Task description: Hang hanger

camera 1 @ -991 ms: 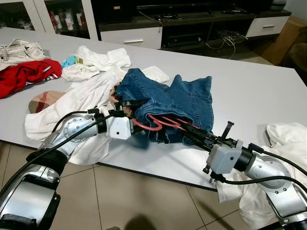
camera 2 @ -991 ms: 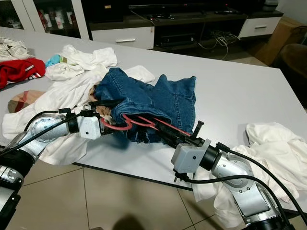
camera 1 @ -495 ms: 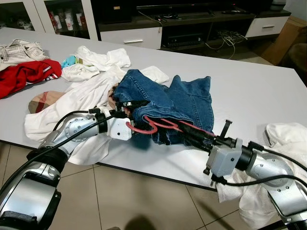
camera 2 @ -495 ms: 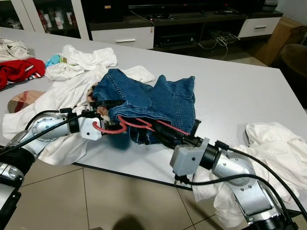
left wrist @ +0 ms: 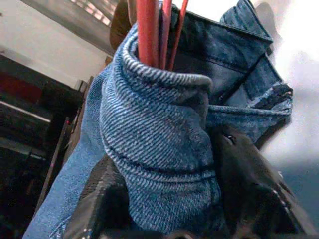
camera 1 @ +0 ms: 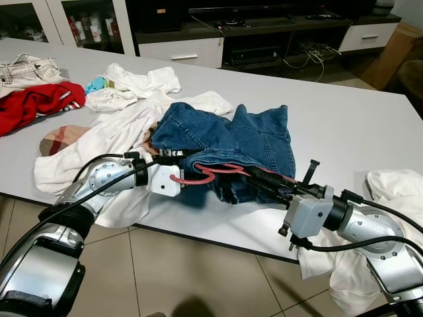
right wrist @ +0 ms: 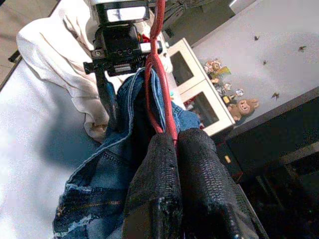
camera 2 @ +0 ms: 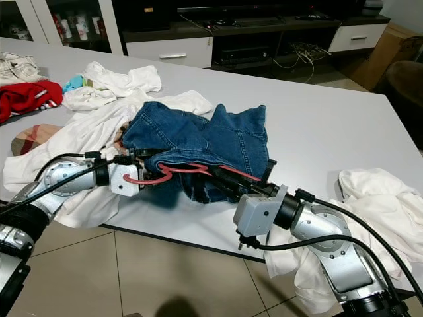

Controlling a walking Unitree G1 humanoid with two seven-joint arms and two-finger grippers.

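Blue denim shorts [camera 1: 254, 139] lie bunched in the middle of the grey table [camera 1: 344, 119]. A red hanger [camera 1: 198, 174] is pushed into their waistband, its hook sticking out toward my left arm. My left gripper [camera 1: 180, 156] is shut on a fold of the denim waistband [left wrist: 159, 129], with a black finger [left wrist: 249, 189] on each side of it. From the right, my right gripper [camera 1: 256, 176] reaches into the shorts. Its fingers [right wrist: 154, 184] are shut on the red hanger [right wrist: 160, 94].
White garments [camera 1: 112, 129] are piled left of the shorts, with a red garment [camera 1: 33, 102] at the far left. Another white cloth [camera 1: 396, 188] hangs over the table's right front corner. The table's front edge [camera 1: 211, 236] runs under both arms. A TV cabinet [camera 1: 178, 49] stands behind.
The shorts and hanger are still about where they were. My left gripper has hardly moved, and the hanger hook now lies nearly level.
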